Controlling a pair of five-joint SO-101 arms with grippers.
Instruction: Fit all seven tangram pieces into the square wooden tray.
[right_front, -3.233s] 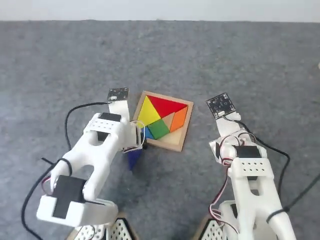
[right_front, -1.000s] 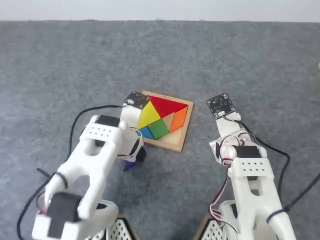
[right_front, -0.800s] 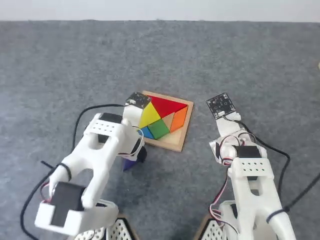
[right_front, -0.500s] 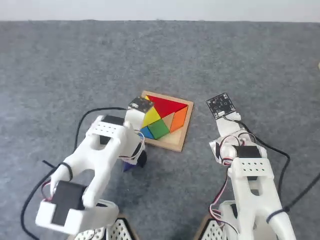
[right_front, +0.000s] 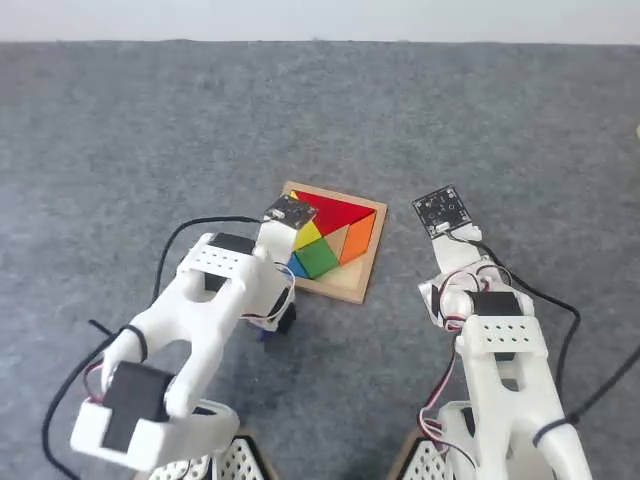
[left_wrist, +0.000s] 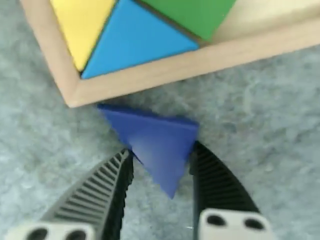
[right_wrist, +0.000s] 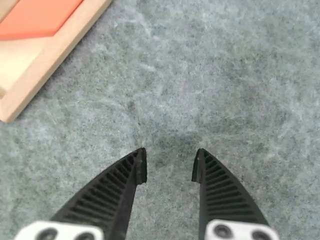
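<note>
The square wooden tray (right_front: 346, 290) lies mid-table with red (right_front: 340, 212), yellow (right_front: 308, 233), green (right_front: 318, 258), light blue (right_front: 297, 267) and orange (right_front: 361, 238) pieces in it. A dark blue triangle (left_wrist: 155, 140) rests on the carpet just outside the tray's near rim (left_wrist: 200, 62), by the corner next to the light blue piece (left_wrist: 135, 40). My left gripper (left_wrist: 160, 152) is shut on this triangle, one finger against each side. My right gripper (right_wrist: 170, 167) is open over bare carpet, right of the tray's corner (right_wrist: 55, 47), holding nothing.
Grey carpet covers the whole table. A bare wooden strip (right_front: 340, 275) shows inside the tray along its near rim. The left arm's body (right_front: 215, 300) hangs over the tray's left corner. The right arm (right_front: 480, 330) stands to the right of the tray.
The left arm has turned its gripper and edged toward the near side, its wrist now over the tray's left corner, nudging the dark blue triangle slightly. The right arm has not moved.
</note>
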